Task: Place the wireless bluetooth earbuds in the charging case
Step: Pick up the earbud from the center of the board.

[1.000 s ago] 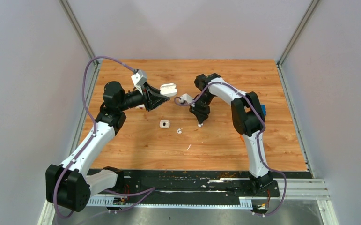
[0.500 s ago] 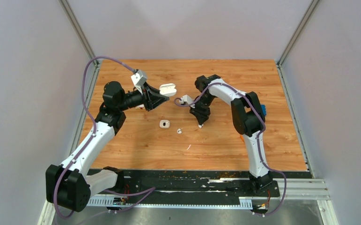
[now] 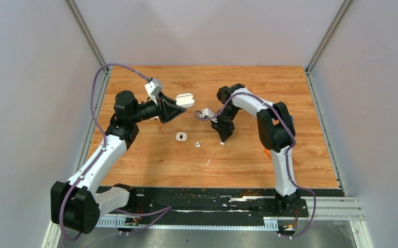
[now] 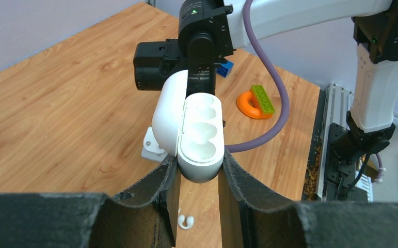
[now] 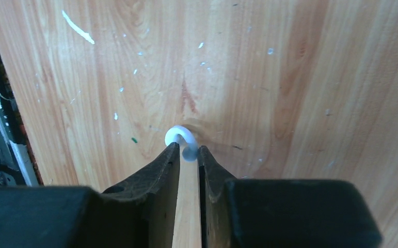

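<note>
My left gripper (image 3: 178,105) is shut on the white charging case (image 3: 185,98) and holds it above the table with its lid open. In the left wrist view the case (image 4: 199,135) shows empty hollows between my fingers (image 4: 158,188). My right gripper (image 3: 222,139) points down at the table, shut on a tiny white earbud (image 3: 221,143). In the right wrist view that earbud (image 5: 181,138) is pinched at the tips of the gripper (image 5: 188,151), close to the wood. A second earbud (image 3: 197,144) lies loose on the table and also shows in the left wrist view (image 4: 187,221).
A small white square piece (image 3: 181,136) lies left of the loose earbud. A thin white sliver (image 3: 208,162) lies nearer the front and also shows in the right wrist view (image 5: 77,27). An orange and green toy (image 4: 256,101) and a blue brick (image 4: 226,67) sit behind the right arm.
My right gripper has moved slightly nearer over the table with the earbud in it. My left gripper has barely shifted with the case.
</note>
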### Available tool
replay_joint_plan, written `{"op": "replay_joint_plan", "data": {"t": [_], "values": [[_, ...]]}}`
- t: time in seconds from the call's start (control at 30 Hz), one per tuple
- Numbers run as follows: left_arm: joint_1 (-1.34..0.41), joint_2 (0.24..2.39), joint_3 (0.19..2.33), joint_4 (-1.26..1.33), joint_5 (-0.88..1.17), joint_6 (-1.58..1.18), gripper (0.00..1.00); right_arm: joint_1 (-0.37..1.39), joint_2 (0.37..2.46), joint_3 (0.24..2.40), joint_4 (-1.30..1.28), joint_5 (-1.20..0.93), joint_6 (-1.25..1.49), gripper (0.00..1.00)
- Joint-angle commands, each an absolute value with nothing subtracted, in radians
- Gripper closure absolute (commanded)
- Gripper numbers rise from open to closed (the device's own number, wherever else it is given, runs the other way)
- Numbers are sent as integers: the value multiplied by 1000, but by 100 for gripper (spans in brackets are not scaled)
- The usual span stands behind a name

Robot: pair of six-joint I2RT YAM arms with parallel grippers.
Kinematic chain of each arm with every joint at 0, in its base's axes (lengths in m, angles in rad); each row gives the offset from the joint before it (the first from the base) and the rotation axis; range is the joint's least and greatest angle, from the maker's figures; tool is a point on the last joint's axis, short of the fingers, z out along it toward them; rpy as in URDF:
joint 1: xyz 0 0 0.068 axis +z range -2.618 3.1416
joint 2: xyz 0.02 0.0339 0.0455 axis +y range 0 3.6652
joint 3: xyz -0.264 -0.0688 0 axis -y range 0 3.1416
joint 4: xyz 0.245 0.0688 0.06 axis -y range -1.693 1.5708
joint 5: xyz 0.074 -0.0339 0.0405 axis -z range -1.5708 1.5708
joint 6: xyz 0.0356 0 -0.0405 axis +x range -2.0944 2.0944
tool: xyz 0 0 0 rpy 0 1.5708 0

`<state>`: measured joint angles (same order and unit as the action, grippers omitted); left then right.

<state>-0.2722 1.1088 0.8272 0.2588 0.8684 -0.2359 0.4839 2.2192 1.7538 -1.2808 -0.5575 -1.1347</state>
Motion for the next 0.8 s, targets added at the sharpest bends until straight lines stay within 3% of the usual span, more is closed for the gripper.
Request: {"op": "replay_joint_plan", "data": {"t": [0.0, 0.77], "values": [[-267, 1084, 827, 299, 865, -228, 100, 490, 2136, 1727, -1323, -609, -1196, 81], [-267, 1093, 827, 310, 862, -241, 100, 494, 2141, 1798, -1289, -599, -1203, 83]]}}
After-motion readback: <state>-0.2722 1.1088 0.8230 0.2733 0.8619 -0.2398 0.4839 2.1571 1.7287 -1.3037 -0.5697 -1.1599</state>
